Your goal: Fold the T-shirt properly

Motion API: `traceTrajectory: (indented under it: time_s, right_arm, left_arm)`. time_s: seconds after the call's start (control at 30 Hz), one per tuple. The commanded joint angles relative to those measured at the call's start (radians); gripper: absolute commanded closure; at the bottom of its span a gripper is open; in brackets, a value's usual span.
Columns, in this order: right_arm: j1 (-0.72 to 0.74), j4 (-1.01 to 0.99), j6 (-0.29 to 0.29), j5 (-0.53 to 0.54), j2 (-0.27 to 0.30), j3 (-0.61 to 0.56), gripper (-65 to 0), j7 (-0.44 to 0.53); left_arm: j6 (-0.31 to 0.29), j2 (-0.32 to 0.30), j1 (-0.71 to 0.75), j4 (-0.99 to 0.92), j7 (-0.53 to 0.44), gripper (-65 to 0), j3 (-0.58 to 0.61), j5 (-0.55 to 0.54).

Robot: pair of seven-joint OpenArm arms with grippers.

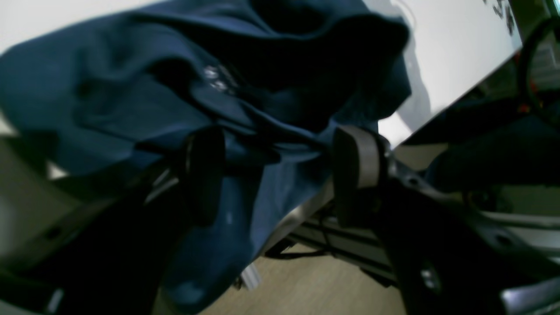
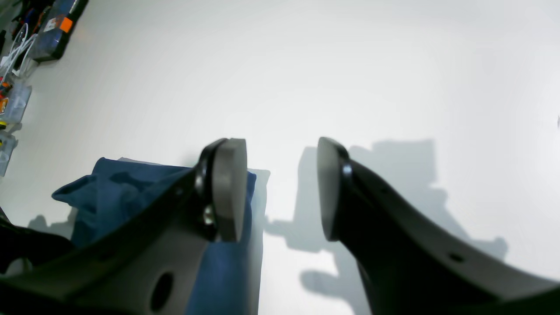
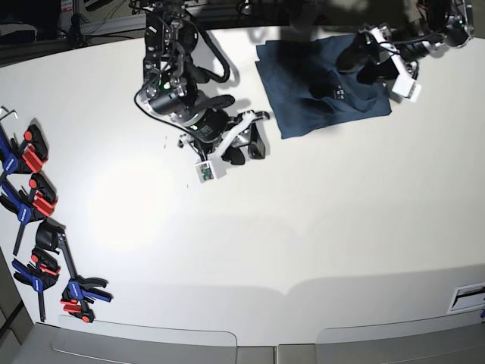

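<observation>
The dark navy T-shirt (image 3: pixel 311 91) lies wrinkled and partly folded at the far right of the white table (image 3: pixel 303 227). My left gripper (image 3: pixel 362 67) is over its right part. In the left wrist view the T-shirt (image 1: pixel 109 100) lies bunched well below the left gripper's (image 1: pixel 280 170) two fingers, which stand wide apart at the table's far edge. My right gripper (image 3: pixel 248 140) is open and empty, just left of the shirt's near corner. In the right wrist view the right gripper (image 2: pixel 280 188) hovers over bare table with the shirt (image 2: pixel 113 197) behind its left finger.
Several blue-and-red clamps (image 3: pixel 30 189) lie along the table's left edge, with more near the front left corner (image 3: pixel 76 292). Tool boxes and cables (image 2: pixel 52 26) sit at the table's far side. The table's far edge and the frame below it (image 1: pixel 332 236) are close to the left gripper.
</observation>
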Motion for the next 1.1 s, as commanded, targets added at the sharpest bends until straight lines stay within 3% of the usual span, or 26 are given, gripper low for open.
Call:
traceTrajectory:
  time_s: [0.0,0.3,0.33,0.47,0.63,0.77,1.07]
  right_arm:
    - [0.014,0.021,0.007,0.018,-0.003,-0.002,-24.4,0.023]
    - [0.014,0.021,0.007,0.019,-0.003,-0.002,-24.4,0.023]
    - [0.014,0.021,0.007,0.018,-0.003,-0.002,-24.4,0.023]
    - [0.014,0.021,0.007,0.018,-0.003,-0.002,-24.4,0.023]
    - [0.014,0.021,0.007,0.018,-0.003,-0.002,-24.4,0.023]
    - [0.014,0.021,0.007,0.018,-0.003,-0.002,-24.4,0.023]
    - [0.014,0.021,0.007,0.018,-0.003,-0.002,-24.4,0.023]
  left_arm:
    - [-0.009,-0.011,0.004,0.016,-0.026,-35.6,0.01,-0.014]
    - [-0.008,-0.006,0.003,0.016,-0.076,-35.6,0.071,0.141]
    - [0.015,-0.006,0.004,0.016,-0.074,-35.6,0.071,0.14]
    - [0.031,-0.006,0.004,0.016,-0.02,-35.7,0.071,0.062]
    - [0.033,-0.005,0.004,0.016,-0.019,-35.7,0.071,0.021]
    - [0.108,-0.005,0.004,0.016,-0.016,-35.7,0.071,-0.029]
    - [0.107,0.018,0.008,0.016,0.008,-35.7,0.072,-0.098]
